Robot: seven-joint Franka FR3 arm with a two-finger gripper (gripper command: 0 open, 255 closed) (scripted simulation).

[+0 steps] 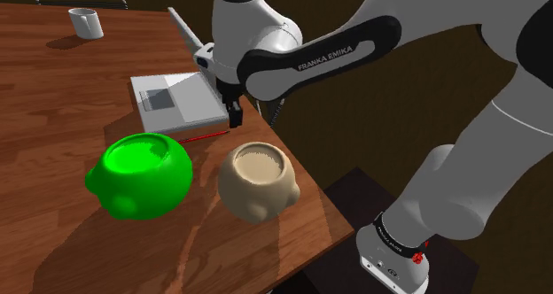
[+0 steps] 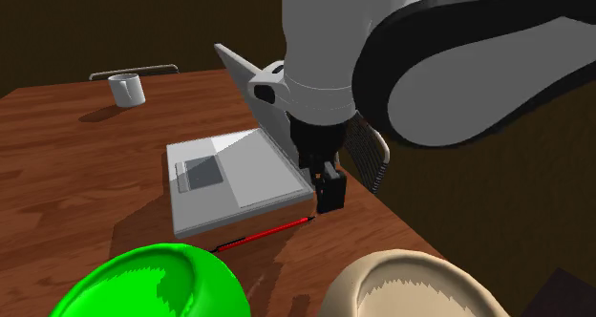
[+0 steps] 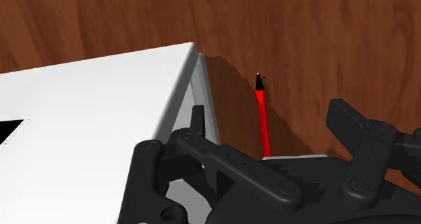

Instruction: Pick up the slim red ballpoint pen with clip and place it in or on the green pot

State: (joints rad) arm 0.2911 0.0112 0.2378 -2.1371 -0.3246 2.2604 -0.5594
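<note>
The slim red pen (image 1: pixel 206 137) lies flat on the wooden worktop (image 1: pixel 53 115), held by nothing. It sits just in front of the near edge of an open white laptop (image 1: pixel 182 106), in the strip between the laptop and two round pots. In the shoulder view it runs at a slight slant. Its left end is just beside the rim of the green pot (image 1: pixel 133 195), and I cannot tell whether the two touch. Its right end points toward the worktop's right edge.

The green pot stands upright on the near side of the worktop. A beige pot (image 1: pixel 257 199) of much the same shape stands to its right, apart from it. Both pots have their open mouths up.

The white arm (image 1: pixel 310 58) reaches in from the right, with its hand turned down over the near right corner of the laptop. The jaws hang above the right end of the pen, close to it but clear of it. In the wrist view the jaws stand apart with nothing gripped. The pen runs away from the hand through the gap between them and ends in a black tip. The corner of the laptop's base lies beside one of the jaws.

A white mug (image 1: pixel 84 22) stands at the far left of the worktop, well apart from everything else.
</note>
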